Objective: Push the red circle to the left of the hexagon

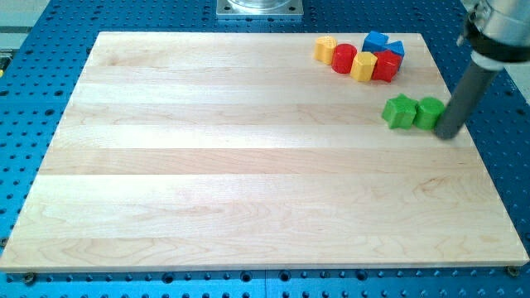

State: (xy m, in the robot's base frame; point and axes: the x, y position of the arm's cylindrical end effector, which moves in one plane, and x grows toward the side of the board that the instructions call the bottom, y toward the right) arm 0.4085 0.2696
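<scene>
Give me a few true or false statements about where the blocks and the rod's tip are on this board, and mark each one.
1. My tip sits just right of the green blocks. True.
2. The red circle lies between two yellow blocks. True: yellow hexagon on its left, another yellow block on its right.
3. All blocks cluster at the view's bottom left. False: they sit at the top right.
4. My tip touches the red circle. False: it is well away, beside the green blocks.
5. Blue blocks lie above the red ones. True.
</scene>
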